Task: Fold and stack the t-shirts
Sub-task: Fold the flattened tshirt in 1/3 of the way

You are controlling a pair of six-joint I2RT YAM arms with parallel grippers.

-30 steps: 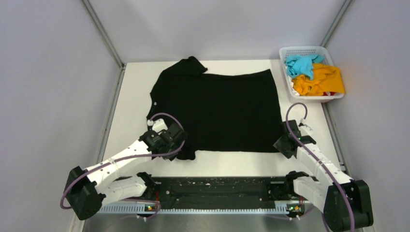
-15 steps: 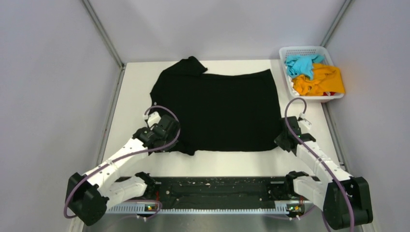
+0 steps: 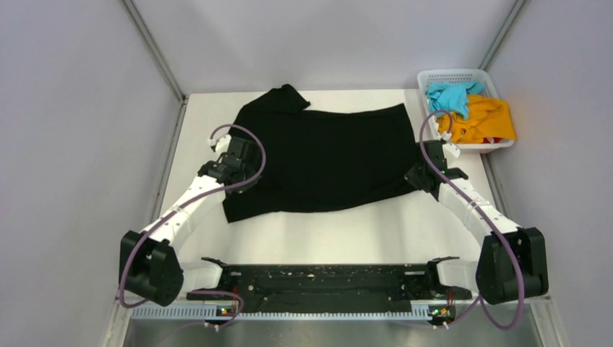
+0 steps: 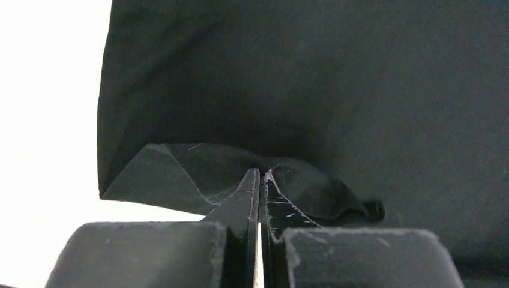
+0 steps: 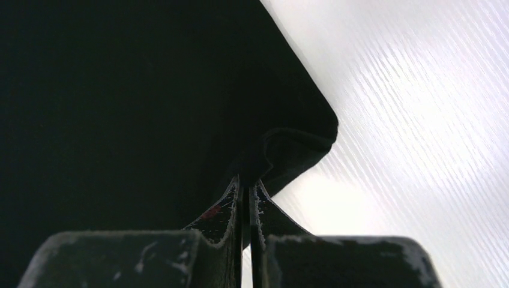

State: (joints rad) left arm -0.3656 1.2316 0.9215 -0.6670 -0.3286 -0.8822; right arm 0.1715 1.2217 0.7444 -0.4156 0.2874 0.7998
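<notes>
The large black t-shirt point(image 3: 325, 155) lies spread on the white table, its near edge lifted and drawn over itself toward the back. My left gripper point(image 3: 242, 170) is shut on the shirt's near-left part; the left wrist view shows the black fabric point(image 4: 288, 90) pinched at my left gripper point(image 4: 262, 174). My right gripper point(image 3: 418, 176) is shut on the near-right corner, and in the right wrist view the cloth point(image 5: 120, 90) bunches at my right gripper point(image 5: 247, 183). The turquoise t-shirt point(image 3: 452, 97) and the orange-yellow t-shirt point(image 3: 483, 121) lie crumpled in the basket.
A white lattice basket point(image 3: 428, 79) stands at the back right corner of the table point(image 3: 325, 238). Grey walls close in the left, back and right. A black rail point(image 3: 318, 285) runs along the near edge between the arm bases.
The right gripper closed on the shirt's near-right corner. Both arms then moved away from the bases, carrying the shirt's near edge up and toward the back.
</notes>
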